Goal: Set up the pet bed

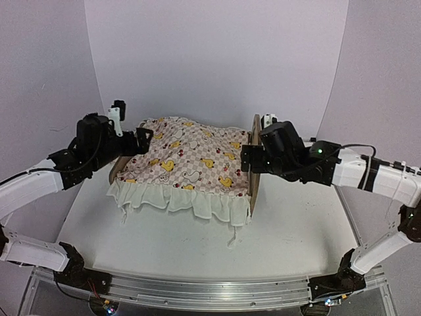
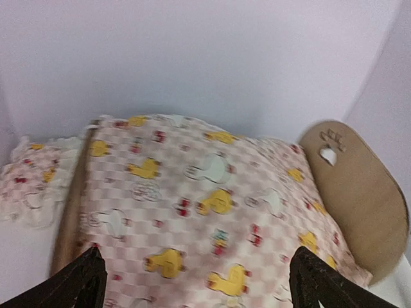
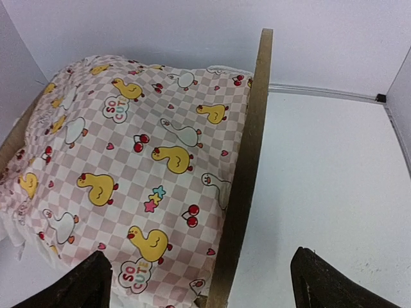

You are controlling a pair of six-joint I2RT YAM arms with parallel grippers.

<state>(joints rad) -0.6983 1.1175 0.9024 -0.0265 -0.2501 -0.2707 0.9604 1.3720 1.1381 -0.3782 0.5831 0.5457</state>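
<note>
The pet bed (image 1: 255, 172) stands mid-table, its plywood headboard on the right. A pink checkered duck-print cover (image 1: 187, 161) drapes over it, with a white ruffle hanging at the front, and hides the bed's base. My left gripper (image 1: 143, 139) is open over the bed's left end, with nothing between its fingers (image 2: 83, 282). In the left wrist view the cover (image 2: 205, 192) lies below and the headboard (image 2: 359, 192) shows its paw-print cutout. My right gripper (image 1: 246, 158) is open, straddling the headboard's top edge (image 3: 247, 160). One of its fingers (image 3: 83, 285) is over the cover (image 3: 135, 160).
A small matching ruffled pillow (image 2: 29, 179) lies on the table just left of the bed's low end board (image 2: 70, 205). Bare white table (image 3: 334, 179) lies right of the headboard. White walls close in the back and both sides.
</note>
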